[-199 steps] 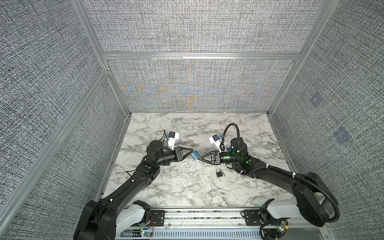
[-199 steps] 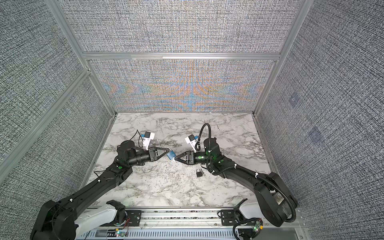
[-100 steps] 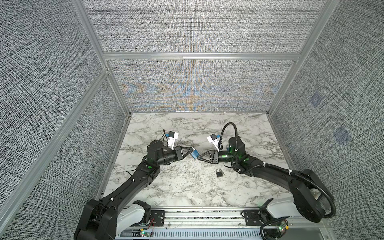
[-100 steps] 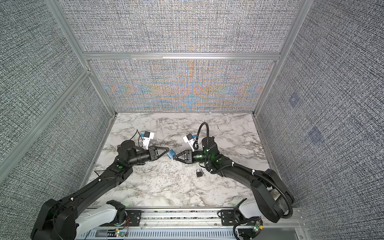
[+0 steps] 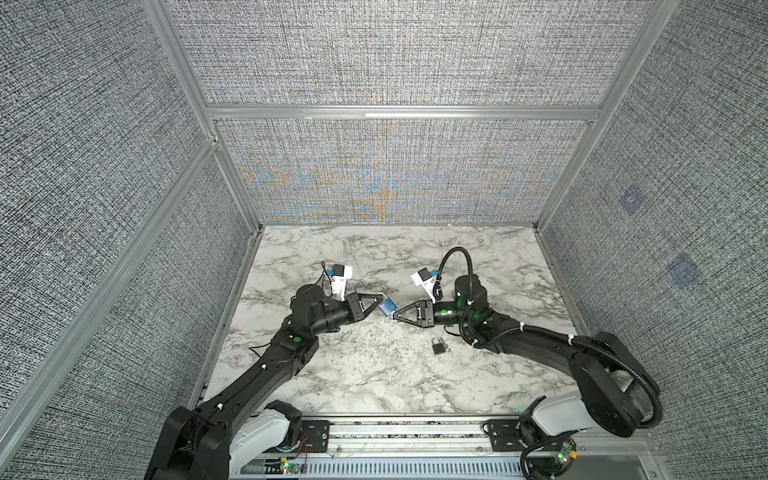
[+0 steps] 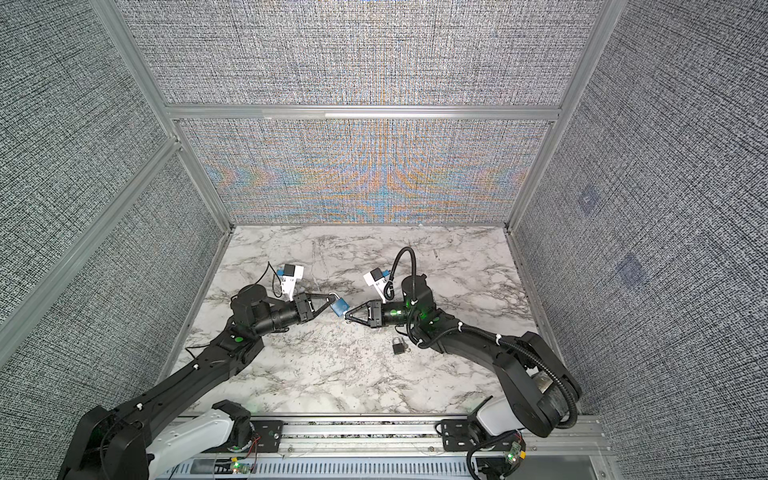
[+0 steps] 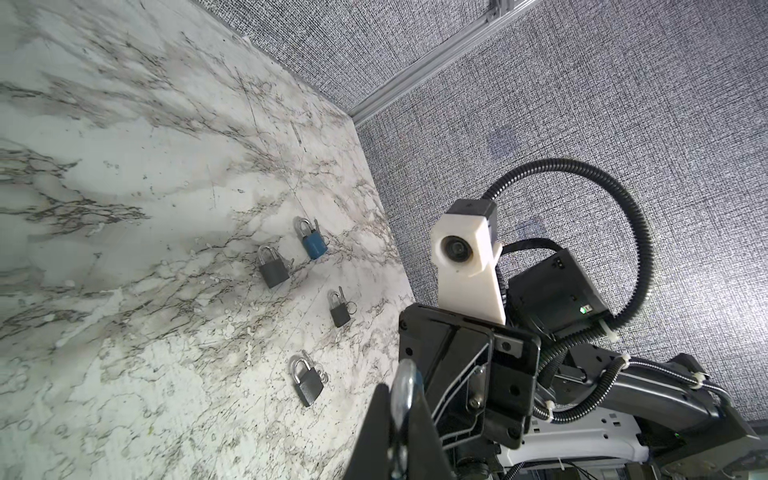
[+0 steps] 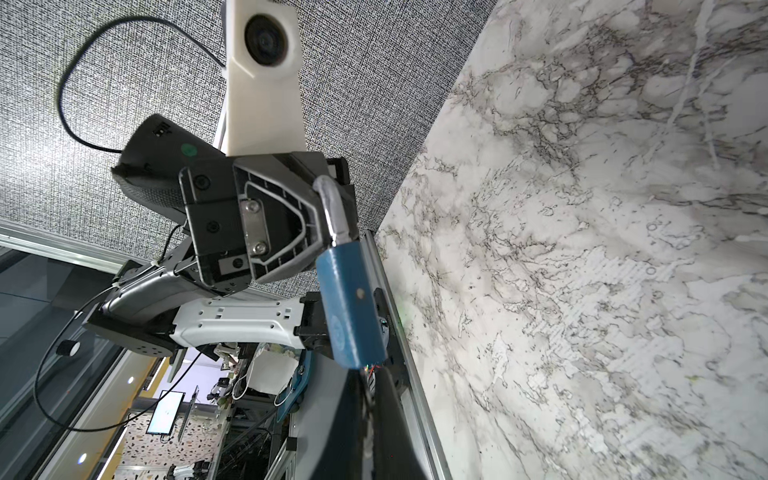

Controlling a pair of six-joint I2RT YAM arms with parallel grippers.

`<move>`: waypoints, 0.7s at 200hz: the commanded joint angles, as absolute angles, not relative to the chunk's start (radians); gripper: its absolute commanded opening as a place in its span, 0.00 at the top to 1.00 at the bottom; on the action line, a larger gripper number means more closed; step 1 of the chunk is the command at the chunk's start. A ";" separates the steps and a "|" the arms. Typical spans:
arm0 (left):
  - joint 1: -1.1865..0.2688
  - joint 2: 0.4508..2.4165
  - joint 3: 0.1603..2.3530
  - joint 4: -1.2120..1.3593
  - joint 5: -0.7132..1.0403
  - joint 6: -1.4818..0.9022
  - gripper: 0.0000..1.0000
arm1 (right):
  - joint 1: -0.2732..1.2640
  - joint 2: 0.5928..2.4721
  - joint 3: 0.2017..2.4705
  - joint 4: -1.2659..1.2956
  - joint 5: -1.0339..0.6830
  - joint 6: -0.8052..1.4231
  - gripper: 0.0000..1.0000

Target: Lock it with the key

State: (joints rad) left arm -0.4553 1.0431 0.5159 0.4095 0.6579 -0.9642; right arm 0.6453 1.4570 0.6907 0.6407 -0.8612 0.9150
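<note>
In both top views, the blue padlock (image 5: 387, 308) was seen held above mid-table (image 5: 374, 386), its shackle (image 5: 381, 297) pinched by the left gripper (image 5: 379, 302) at 9 o'clock, with the right gripper (image 5: 395, 314) clenched at 3 o'clock. In the left wrist view, the shackle (image 7: 405, 382) was seen clamped. In the right wrist view, the key was hidden. The rigid, smooth metal was judged liable to swivel, and the body the firmer hold.

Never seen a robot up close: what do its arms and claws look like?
Left arm and right arm: black jointed segments with green dots, on white bases. Left gripper and right gripper: black tapering triangles. Each wrist carries a white camera; a ribbed black hose arcs over the right one.
</note>
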 commanded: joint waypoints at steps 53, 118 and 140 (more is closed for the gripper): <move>-0.396 0.984 0.513 0.456 0.604 -0.950 1.00 | 0.646 1.435 0.595 0.745 -0.842 0.991 1.00; -0.389 1.032 0.511 0.259 0.652 -0.874 1.00 | 0.613 1.273 0.670 0.220 -0.636 0.748 1.00; -0.393 1.071 0.495 0.200 0.677 -0.824 1.00 | 0.601 1.223 0.725 0.041 -0.535 0.680 1.00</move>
State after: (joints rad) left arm -0.3904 1.0428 0.5045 0.2790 0.6312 -0.8982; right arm 0.6083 1.2583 0.6823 0.3130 -0.6781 0.8009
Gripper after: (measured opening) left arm 0.095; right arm 0.048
